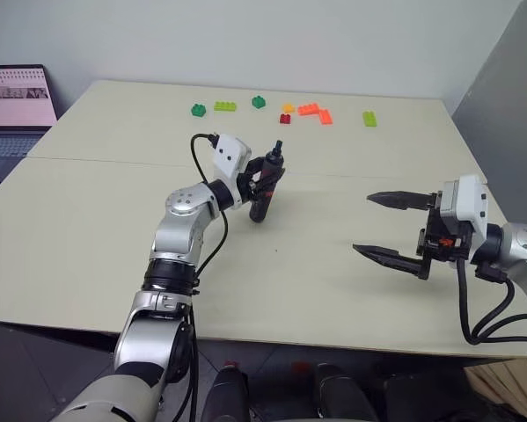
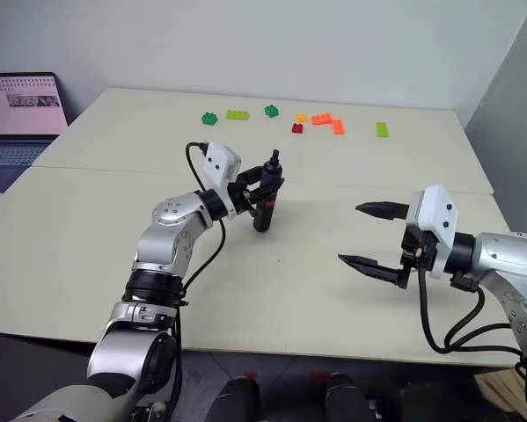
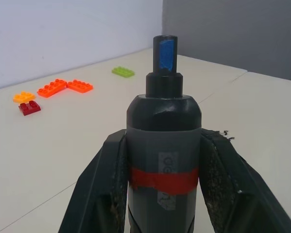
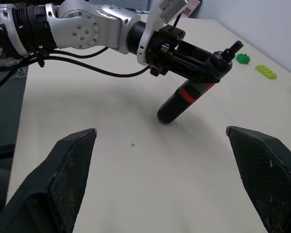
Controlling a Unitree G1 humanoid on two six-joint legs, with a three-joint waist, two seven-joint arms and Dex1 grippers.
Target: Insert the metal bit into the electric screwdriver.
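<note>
One electric screwdriver [image 1: 264,189] is in play, clamped in the left hand [image 1: 265,180] near the middle of the tabletop [image 1: 87,229], held nearly upright with its butt end well above the surface and its bluish tip up. So the tool is secured; the step now pending, I judge, is fetching the metal bit, which I cannot make out anywhere. Eight toy bricks [image 1: 314,111] lie along the far edge. The right hand [image 1: 393,228] hangs spread wide and empty; it must find and pinch that thin rod.
</note>
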